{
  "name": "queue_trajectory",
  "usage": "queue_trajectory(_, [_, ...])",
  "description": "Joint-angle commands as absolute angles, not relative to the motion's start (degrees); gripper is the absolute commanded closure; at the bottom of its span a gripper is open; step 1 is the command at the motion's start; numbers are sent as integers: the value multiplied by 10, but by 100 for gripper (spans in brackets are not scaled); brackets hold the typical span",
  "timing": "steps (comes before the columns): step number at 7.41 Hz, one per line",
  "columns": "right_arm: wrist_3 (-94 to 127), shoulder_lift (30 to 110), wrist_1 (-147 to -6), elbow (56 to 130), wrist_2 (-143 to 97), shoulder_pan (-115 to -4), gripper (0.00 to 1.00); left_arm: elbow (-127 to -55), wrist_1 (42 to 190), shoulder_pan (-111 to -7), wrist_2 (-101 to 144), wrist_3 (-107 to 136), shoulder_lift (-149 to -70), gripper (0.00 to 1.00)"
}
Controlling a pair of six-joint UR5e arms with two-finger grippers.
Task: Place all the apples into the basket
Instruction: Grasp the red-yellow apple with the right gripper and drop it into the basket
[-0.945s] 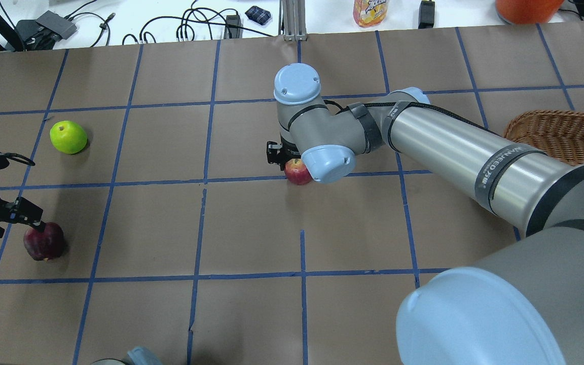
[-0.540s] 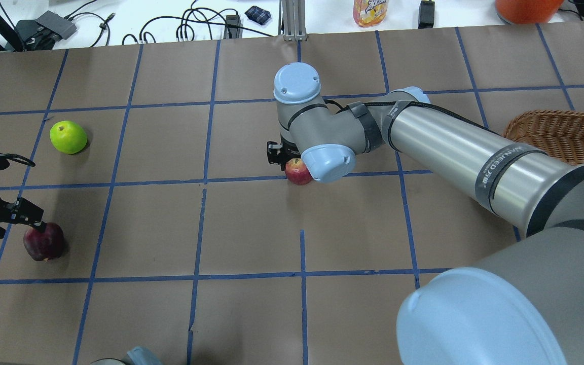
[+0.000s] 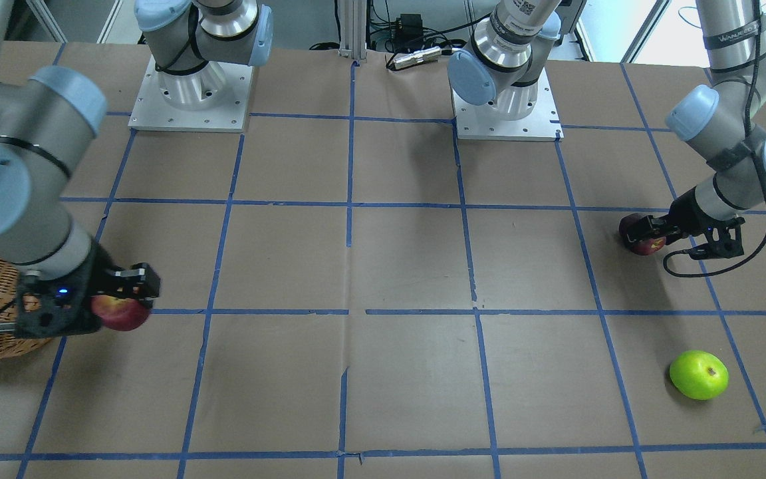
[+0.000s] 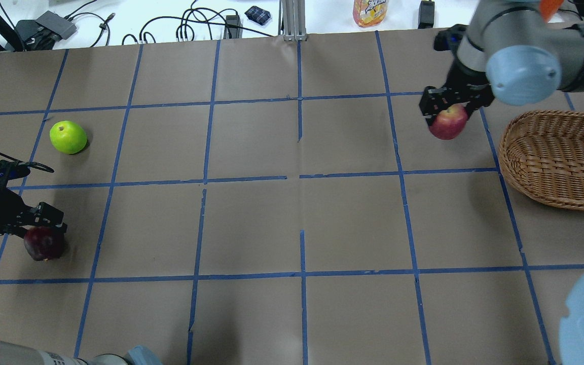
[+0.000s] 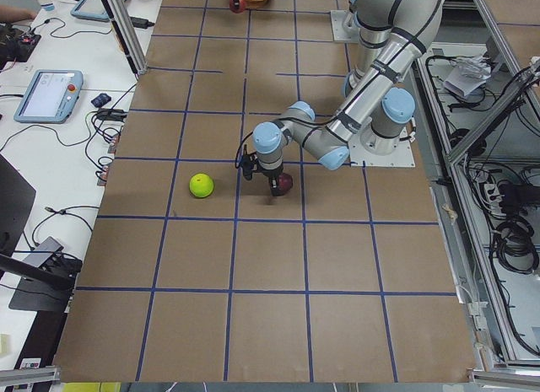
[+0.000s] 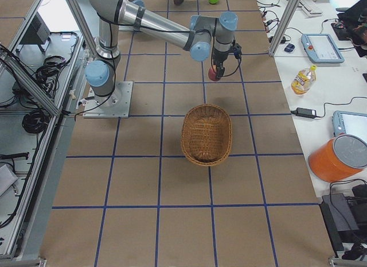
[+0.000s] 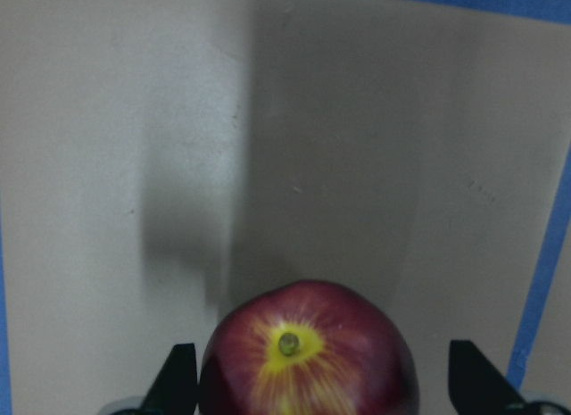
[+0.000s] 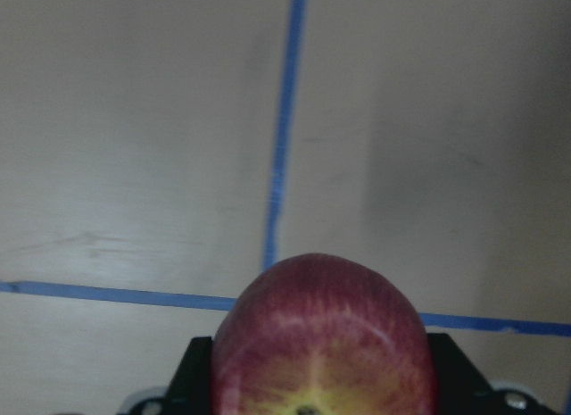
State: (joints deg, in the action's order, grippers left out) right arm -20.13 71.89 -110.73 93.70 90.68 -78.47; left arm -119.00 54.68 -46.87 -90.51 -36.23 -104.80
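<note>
Wicker basket (image 4: 558, 157) sits at the right edge of the overhead view, and just left of its rim the right gripper (image 4: 448, 112) has the red streaked apple (image 4: 447, 126) pinched between both fingers. At the left edge, the left gripper (image 4: 46, 228) straddles the dark purplish apple (image 4: 43, 244), fingers spread with a gap on one side. The green apple (image 4: 68, 137) lies alone above it, upper left.

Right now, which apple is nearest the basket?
The yellow-streaked red apple in the right gripper, beside the basket; the dark red apple and green apple lie far across the table.
</note>
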Motion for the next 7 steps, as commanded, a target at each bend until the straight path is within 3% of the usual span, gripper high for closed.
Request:
queue_trajectory(1, [-439,717,-1121,934,920,-652,53,-1197,541,-468,-905,-373,-1049,45])
queue_trajectory(2, [-493,707,-1148,937,897,-589,53,-1197,542,-469,-906,-370,-1044,82])
queue_trajectory(3, [-567,693,-1182,929,852,-549,53,-1189,553,-477,-910,-367,-1024,97])
queue_trajectory(4, [-592,679,-1198,930,833,-510,50,-1181,560,-496,-892,-364,-1019,97])
queue_trajectory(6, [-609,661,-1199,928,831,-490,27,-1152,561,-661,-857,-231,-1013,97])
queue_trajectory(7, [-608,663,-1190,929,831,-489,0,-1121,555,-764,-855,-132,-1028,97])
